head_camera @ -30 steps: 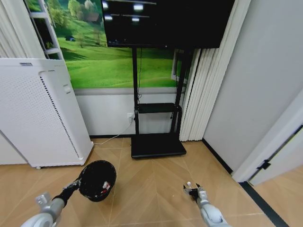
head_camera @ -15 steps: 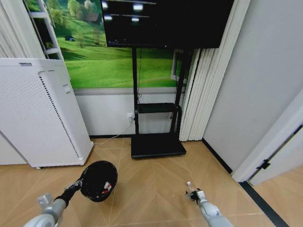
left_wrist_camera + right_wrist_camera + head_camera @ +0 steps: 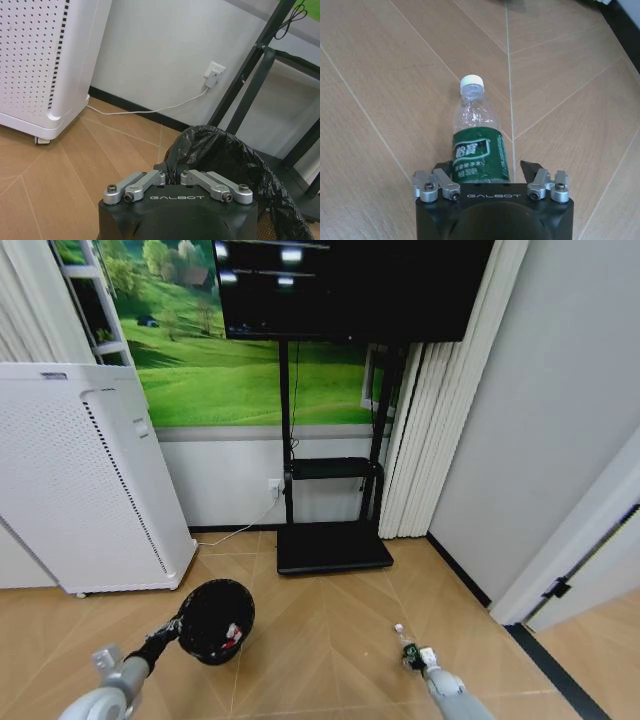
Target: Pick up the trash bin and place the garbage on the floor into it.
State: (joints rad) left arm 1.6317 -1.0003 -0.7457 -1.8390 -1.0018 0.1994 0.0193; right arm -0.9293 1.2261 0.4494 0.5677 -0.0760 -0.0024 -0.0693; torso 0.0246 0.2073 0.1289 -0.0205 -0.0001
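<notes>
A wood-pattern floor runs back to a wall with a green meadow mural; a tall white perforated appliance stands at the left and a black TV stand sits in the middle.

Over the last second the trash bin has slid a little toward the centre of the floor, carried by the left arm, while the right arm has lowered to the bottle. Red-and-white litter already lies inside the bin, so by my reading the bottle is the last of the garbage, and the right gripper is only now closing to grasp it.

The left gripper reaches forward low at the left, its fingers pinched shut on the bin's near rim, where the black liner folds over. The bin hangs roughly upright, mouth open upward.

The right gripper is low at the right, pointed forward over the boards, its fingers still wide open around the green-labelled lower half of the clear bottle, whose white cap points away from the wrist. The bottle is well apart from the bin, off to its right.
</notes>
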